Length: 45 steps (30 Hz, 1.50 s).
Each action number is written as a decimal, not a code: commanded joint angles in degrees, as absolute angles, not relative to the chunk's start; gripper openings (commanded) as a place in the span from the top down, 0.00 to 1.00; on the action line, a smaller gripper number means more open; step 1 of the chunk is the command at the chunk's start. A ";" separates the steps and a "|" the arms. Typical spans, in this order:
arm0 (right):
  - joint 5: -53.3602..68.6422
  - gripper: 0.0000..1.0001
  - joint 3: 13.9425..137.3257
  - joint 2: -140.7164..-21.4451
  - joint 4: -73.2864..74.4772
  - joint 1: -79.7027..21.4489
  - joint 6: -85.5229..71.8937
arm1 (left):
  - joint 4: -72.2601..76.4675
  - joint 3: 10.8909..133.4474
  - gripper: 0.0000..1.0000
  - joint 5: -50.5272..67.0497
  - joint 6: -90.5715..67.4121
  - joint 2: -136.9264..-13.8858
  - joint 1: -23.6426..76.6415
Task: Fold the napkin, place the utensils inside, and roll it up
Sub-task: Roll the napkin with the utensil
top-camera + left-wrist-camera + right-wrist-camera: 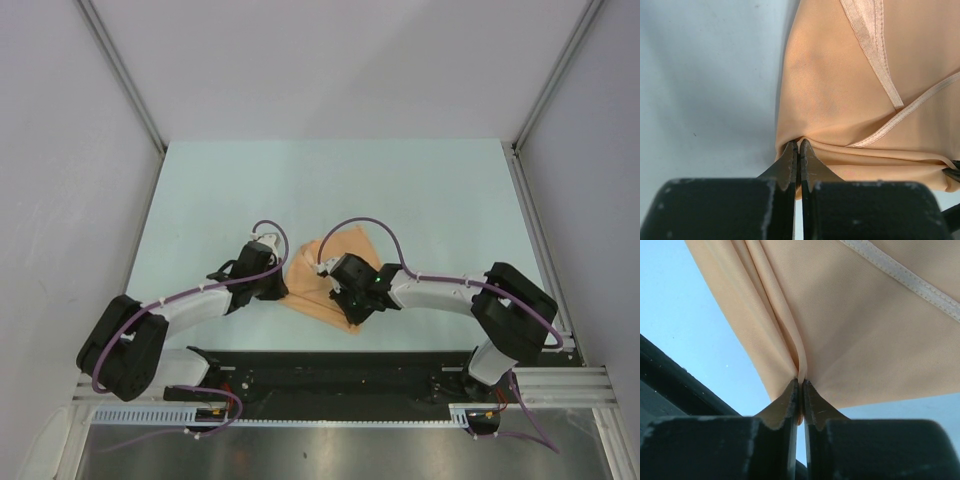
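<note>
Napkin (840, 100) | on table (200, 200) | both jaws pinching it

The peach-orange napkin (322, 268) sits folded over itself near the middle of the pale bench (430, 200), stitched hems crossing on top. 2 spots bunch into creases: its left edge is pinched by the left gripper (799, 149) and its near corner by the right gripper (801, 386), jaws closed on cloth.

Nil finding: no legible text, label, brand mark, number or sign on any surface in the three views
</note>
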State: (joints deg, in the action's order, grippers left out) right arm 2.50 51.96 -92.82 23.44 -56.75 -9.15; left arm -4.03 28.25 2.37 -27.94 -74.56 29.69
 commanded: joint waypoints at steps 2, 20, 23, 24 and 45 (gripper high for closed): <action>-4.48 0.76 51.76 -94.05 30.31 -56.25 -10.81 | -4.83 29.53 1.00 1.93 -26.37 -75.59 29.09; -6.42 0.46 53.70 -93.17 39.55 -56.17 -22.14 | -4.39 29.44 1.00 2.64 -26.02 -75.67 29.09; -7.20 0.44 54.05 -92.46 42.00 -55.72 -22.94 | -4.39 29.62 1.00 2.72 -25.93 -75.94 29.09; -7.38 0.44 54.05 -92.11 42.36 -55.72 -23.03 | -4.48 29.62 1.00 2.72 -26.01 -75.85 29.09; -8.61 0.43 56.07 -87.38 47.10 -54.49 -23.56 | -3.08 30.76 1.00 4.22 -25.31 -78.75 29.09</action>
